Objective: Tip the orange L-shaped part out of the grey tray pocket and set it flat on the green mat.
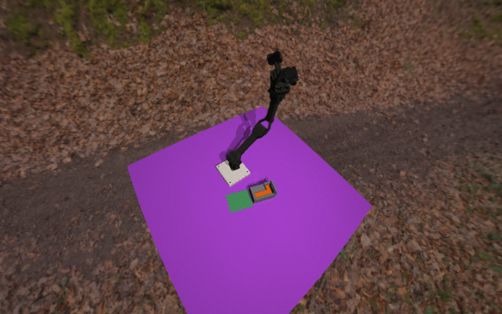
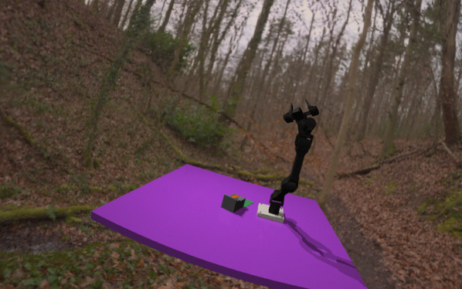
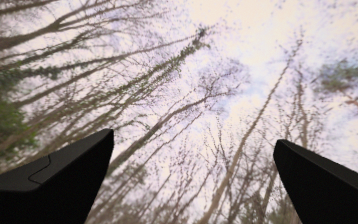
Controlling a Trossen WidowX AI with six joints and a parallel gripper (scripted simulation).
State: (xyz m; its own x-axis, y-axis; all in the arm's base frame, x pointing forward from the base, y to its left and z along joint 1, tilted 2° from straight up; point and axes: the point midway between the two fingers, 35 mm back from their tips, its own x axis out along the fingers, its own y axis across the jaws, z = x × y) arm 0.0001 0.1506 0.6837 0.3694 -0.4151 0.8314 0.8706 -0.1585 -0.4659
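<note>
Orange part (image 1: 262, 193) (image 2: 235, 196) sits in tray (image 1: 257, 189) (image 2: 229, 202); long axis toward mat (image 1: 239, 201) (image 2: 248, 203), foot opposite.

A black robot arm (image 2: 299, 164) rises from a white base plate (image 2: 261, 216) on a purple table (image 2: 191, 228), its open gripper (image 2: 300, 103) pointing upward before bare woodland trees (image 2: 245, 71). We see the grey tray (image 2: 230, 202) well apart from the gripper, with the orange part (image 2: 235, 196) showing at its top and the green mat (image 2: 248, 203) partly visible beside it. The arm's shadow falls across the tabletop, and we see leaf litter covering the slope.
</note>
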